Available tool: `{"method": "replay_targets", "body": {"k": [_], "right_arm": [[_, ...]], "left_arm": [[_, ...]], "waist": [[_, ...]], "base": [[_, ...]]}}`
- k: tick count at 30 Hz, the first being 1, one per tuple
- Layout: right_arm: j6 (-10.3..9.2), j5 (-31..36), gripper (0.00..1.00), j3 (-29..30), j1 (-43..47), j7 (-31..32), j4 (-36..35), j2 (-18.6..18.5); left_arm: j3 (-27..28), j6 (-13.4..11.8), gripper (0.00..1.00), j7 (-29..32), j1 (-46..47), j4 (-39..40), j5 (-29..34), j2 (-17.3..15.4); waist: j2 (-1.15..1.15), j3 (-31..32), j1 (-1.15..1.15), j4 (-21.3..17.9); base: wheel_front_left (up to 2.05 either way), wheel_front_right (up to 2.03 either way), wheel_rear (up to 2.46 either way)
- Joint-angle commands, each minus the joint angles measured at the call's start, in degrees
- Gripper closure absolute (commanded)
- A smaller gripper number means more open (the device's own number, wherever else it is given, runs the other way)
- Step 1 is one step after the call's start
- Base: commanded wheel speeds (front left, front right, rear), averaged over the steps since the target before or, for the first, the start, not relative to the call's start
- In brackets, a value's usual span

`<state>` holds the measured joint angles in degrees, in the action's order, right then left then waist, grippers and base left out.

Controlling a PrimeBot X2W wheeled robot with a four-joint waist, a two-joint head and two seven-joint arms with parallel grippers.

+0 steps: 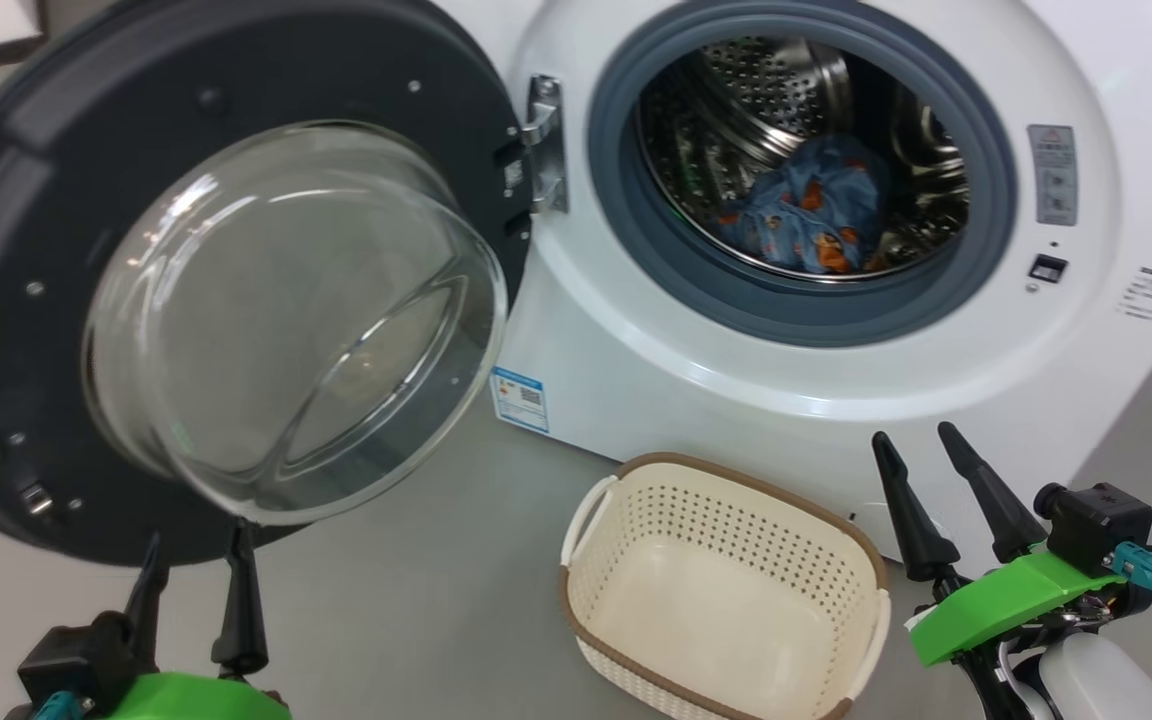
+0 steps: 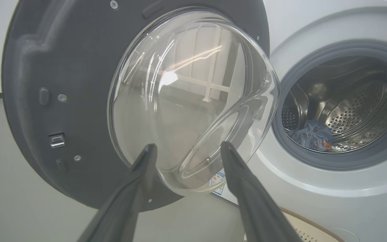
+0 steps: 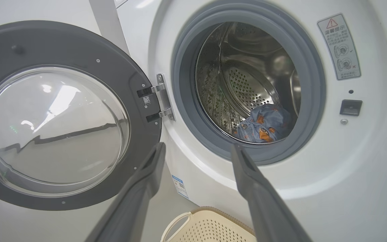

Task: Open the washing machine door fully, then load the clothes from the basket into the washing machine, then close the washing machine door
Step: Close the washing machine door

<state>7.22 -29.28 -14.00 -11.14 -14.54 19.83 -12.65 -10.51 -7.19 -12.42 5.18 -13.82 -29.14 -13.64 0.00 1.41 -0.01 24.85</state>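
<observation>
Door: I see the washing machine door standing wide open at the left of the opening. It hangs on its metal hinge with the dark grey inner face toward me.
Window: the clear glass bowl window bulges out from the middle of the door.
Machine: the white washing machine has its opening uncovered. The grey rubber door seal goes around the steel perforated drum.
Clothes: the light-blue clothes with orange figures lie bunched in one heap on the bottom of the drum, inside the machine.
Basket: the cream perforated basket stands on the grey floor, just before the machine and below the opening. Its bare bottom shows.
Left gripper: the left gripper is at the lower left, fingers apart and holding nothing. The tips point up at the lower edge of the door, just under the glass bowl. I cannot tell if they touch it.
Right gripper: the right gripper is just right of the basket, fingers apart and holding nothing. It is in front of the lower part of the machine.
Label: a small blue label sits low on the machine front, beside the door.
</observation>
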Motion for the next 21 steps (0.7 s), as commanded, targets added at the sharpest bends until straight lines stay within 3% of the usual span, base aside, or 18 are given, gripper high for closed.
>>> {"method": "replay_targets", "body": {"k": [1, 21], "right_arm": [[0.26, -0.5, 0.0, -0.6, 0.3, -0.5, -1.1, -0.4], [0.26, -1.4, 0.0, -5.3, -4.5, -0.5, 0.6, -1.2]], "left_arm": [[2.1, -0.4, 0.0, -0.1, 0.7, 1.8, 0.2, -1.5], [5.3, -1.5, 0.0, -2.2, -1.1, 3.8, -0.3, -0.8]], "waist": [[0.0, 0.1, 0.01, 2.2], [0.0, -2.6, 0.01, 5.4]], "base": [[0.0, 0.0, 0.0], [0.0, 0.0, 0.0]]}}
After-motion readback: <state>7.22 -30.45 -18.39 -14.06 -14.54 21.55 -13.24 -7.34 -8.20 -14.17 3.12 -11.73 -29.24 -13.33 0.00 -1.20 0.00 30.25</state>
